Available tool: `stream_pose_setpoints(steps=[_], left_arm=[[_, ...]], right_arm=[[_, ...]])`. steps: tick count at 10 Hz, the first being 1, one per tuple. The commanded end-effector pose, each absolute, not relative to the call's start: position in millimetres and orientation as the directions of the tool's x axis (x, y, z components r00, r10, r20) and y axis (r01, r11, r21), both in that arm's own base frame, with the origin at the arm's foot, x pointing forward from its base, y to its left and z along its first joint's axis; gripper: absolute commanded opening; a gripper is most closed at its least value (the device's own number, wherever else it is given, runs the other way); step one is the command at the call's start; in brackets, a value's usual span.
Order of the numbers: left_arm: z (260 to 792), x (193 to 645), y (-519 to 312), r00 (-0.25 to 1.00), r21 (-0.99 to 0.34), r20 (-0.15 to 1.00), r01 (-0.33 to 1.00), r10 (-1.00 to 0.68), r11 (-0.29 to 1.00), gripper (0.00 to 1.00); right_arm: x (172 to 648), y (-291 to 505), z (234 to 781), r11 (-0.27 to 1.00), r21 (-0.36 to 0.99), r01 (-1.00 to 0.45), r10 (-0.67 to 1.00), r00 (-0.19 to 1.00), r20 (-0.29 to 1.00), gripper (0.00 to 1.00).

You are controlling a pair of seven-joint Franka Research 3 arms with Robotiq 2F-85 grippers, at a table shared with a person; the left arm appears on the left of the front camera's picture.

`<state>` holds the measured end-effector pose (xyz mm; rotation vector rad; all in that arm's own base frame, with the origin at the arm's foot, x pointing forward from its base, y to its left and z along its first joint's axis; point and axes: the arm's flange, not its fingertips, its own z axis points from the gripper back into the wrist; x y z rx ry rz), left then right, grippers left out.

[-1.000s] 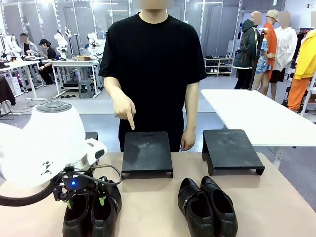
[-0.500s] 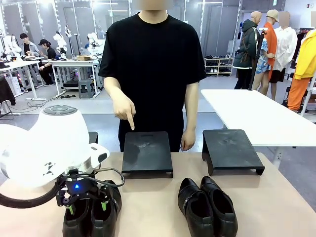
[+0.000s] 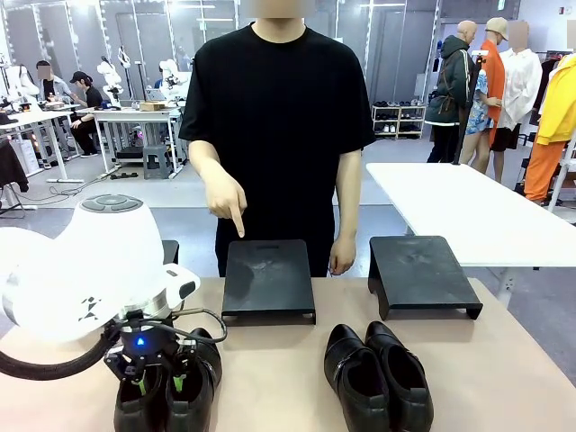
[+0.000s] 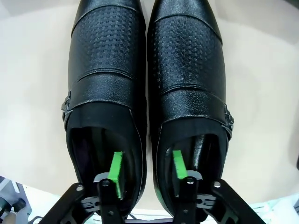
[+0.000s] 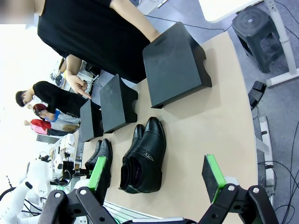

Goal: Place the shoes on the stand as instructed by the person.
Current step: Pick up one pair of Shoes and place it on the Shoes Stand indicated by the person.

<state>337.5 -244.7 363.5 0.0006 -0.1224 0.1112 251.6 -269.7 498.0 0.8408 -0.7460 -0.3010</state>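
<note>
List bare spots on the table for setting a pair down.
Middle stand and right stand tops are bare. Bare table between the left pair and right pair, also right of the right pair. Crowded: near left, left gripper closing on the left pair.

Table [image 3: 270, 369]: tan matte top. Along the far side, three black stands in a row, apart from one another: left stand [image 5: 88, 122], middle stand [image 3: 268, 279], right stand [image 3: 420, 274], all with the top sloping. Along the near side: left pair of shoes [image 3: 196, 405] and right pair of shoes [image 3: 378, 378], glossy black, toes toward the stands. In each pair the two shoes touch side by side. The pairs lie well apart, with bare top between shoes and stands.
</note>
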Motion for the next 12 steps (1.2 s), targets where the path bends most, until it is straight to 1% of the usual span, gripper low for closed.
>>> stream_pose_setpoints(steps=[1,2,3,7,8,9,12], left_arm=[[362.3,339.9,-251.4,0.984,0.004,0.131,-0.122,0.121,0.992,0.11],[364.5,339.4,-251.6,0.984,0.007,0.134,-0.12,0.118,0.993,0.02],[364.4,339.6,-251.1,0.984,0.007,0.131,-0.123,0.121,0.992,0.0],[365.1,340.6,-252.5,0.986,-0.003,0.116,-0.118,0.117,0.993,0.0],[364.1,339.1,-254.1,0.987,0.013,0.09,-0.133,0.131,0.991,0.0],[364.0,337.6,-245.2,0.987,-0.012,0.117,-0.109,0.11,0.994,0.0],[364.0,337.6,-245.2,0.987,-0.012,0.117,-0.109,0.11,0.994,0.0]], right_arm=[[250.5,-270.7,497.2,0.639,0.768,-0.045,-0.521,0.709,0.475,1.0],[250.5,-270.7,497.2,0.639,0.768,-0.045,-0.521,0.709,0.475,1.0],[250.5,-270.7,497.2,0.639,0.768,-0.045,-0.521,0.709,0.475,1.0],[250.5,-270.7,497.2,0.639,0.768,-0.045,-0.521,0.709,0.475,1.0],[250.5,-270.7,497.2,0.639,0.768,-0.045,-0.521,0.709,0.475,1.0],[250.5,-270.7,497.2,0.639,0.768,-0.045,-0.521,0.709,0.475,1.0],[250.5,-270.7,497.2,0.639,0.768,-0.045,-0.521,0.709,0.475,1.0]])
